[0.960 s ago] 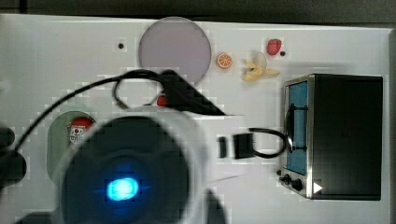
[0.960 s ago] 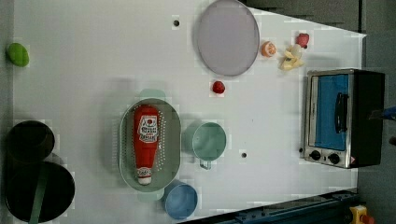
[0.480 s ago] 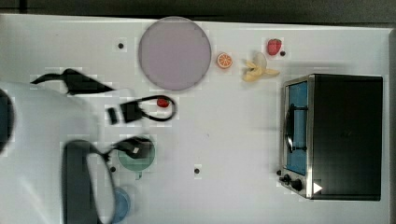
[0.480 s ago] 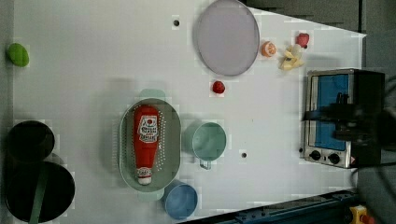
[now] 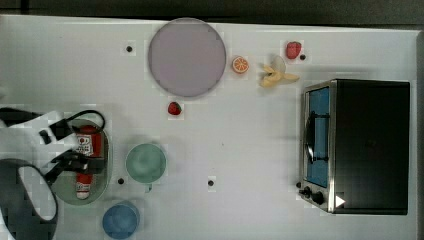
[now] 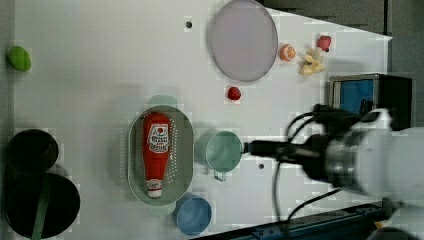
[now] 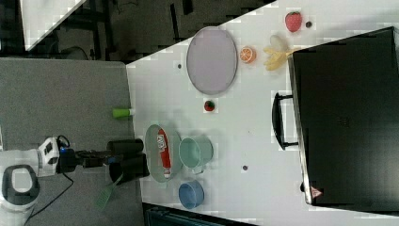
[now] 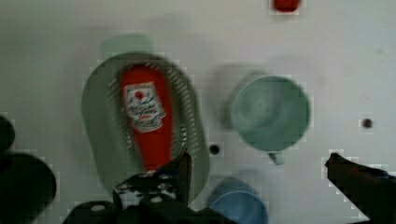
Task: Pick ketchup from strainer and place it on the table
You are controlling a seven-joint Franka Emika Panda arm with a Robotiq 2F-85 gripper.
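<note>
The red ketchup (image 6: pixel 156 145) bottle lies flat in the pale green strainer (image 6: pixel 186 150), white cap toward the blue cup. In the top view my arm (image 5: pixel 30 165) covers part of the strainer (image 5: pixel 103 175), and the ketchup (image 5: pixel 92 142) shows beside it. My gripper (image 8: pixel 258 158) hangs open above them with nothing between its fingers. In the wrist view one finger (image 8: pixel 180 172) lies over the strainer (image 8: pixel 98 121) rim near the cap end of the ketchup (image 8: pixel 144 116); the other finger (image 8: pixel 350 172) is past the green cup. The left view has the gripper (image 6: pixel 250 148) reaching in from the left view's right. White table (image 5: pixel 240 140).
A green cup (image 5: pixel 145 163) and a blue cup (image 5: pixel 120 220) stand right beside the strainer. A lilac plate (image 5: pixel 186 56), strawberries (image 5: pixel 174 108), an orange slice (image 5: pixel 240 64) and a banana (image 5: pixel 276 77) lie farther off. A toaster oven (image 5: pixel 360 145) stands at the top view's right. Black round containers (image 6: pixel 32 150) sit near the strainer.
In the top view my arm has swung from the middle to the top view's left, over the strainer. It has also come into the left view. The ketchup has not moved.
</note>
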